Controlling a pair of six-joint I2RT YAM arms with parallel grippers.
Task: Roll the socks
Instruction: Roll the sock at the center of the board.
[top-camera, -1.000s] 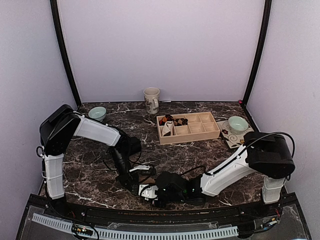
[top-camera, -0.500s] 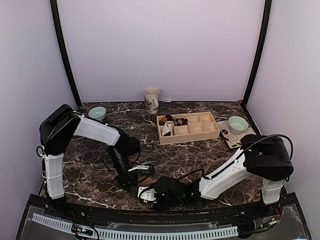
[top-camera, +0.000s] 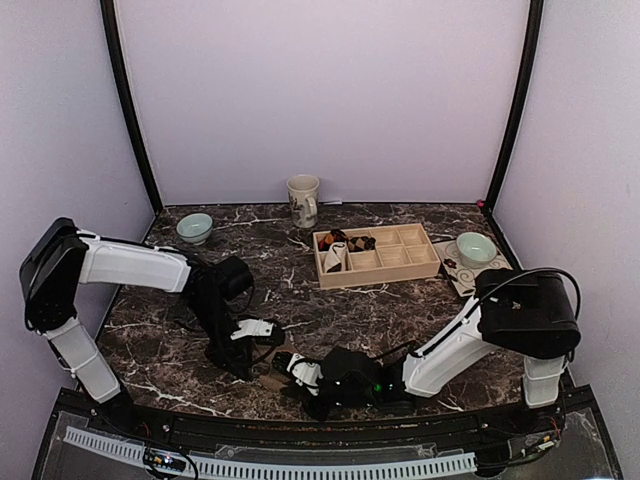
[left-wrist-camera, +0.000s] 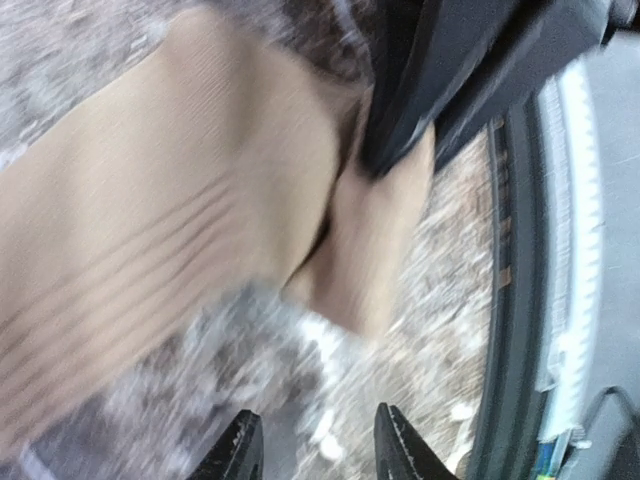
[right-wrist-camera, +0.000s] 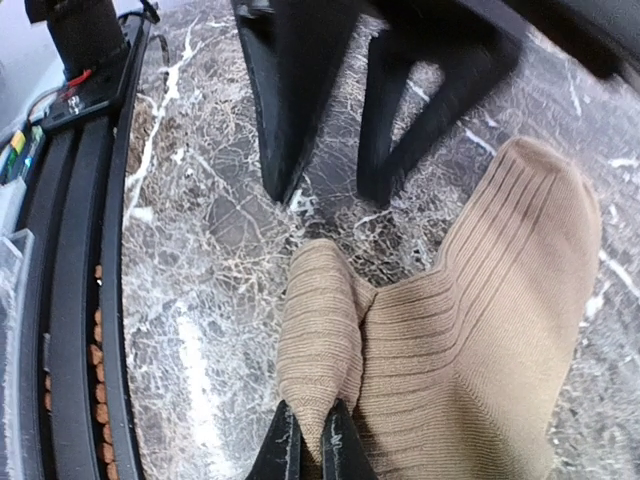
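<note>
The plain tan sock (right-wrist-camera: 480, 330) lies flat on the marble near the table's front edge, one edge pulled up into a fold. My right gripper (right-wrist-camera: 312, 455) is shut on that fold and shows low in the top view (top-camera: 292, 368). My left gripper (left-wrist-camera: 315, 450) stands open just off the sock (left-wrist-camera: 170, 230), nothing between its fingers; in the right wrist view its tips (right-wrist-camera: 328, 190) hover over bare marble beyond the fold. In the top view it (top-camera: 250, 360) sits left of the sock (top-camera: 272, 380). A dark checked sock bundle (top-camera: 360, 242) rests in the wooden tray.
The wooden compartment tray (top-camera: 415, 255) stands at centre back, holding other small rolled bundles at its left end. A mug (top-camera: 303, 200) is behind it. Green bowls sit at back left (top-camera: 195, 227) and right (top-camera: 476, 248). The black front rail (right-wrist-camera: 70, 300) runs close by.
My left gripper has let go, opened and drawn back to the left of the sock as its arm swung left. My right gripper has shut on the sock's fold.
</note>
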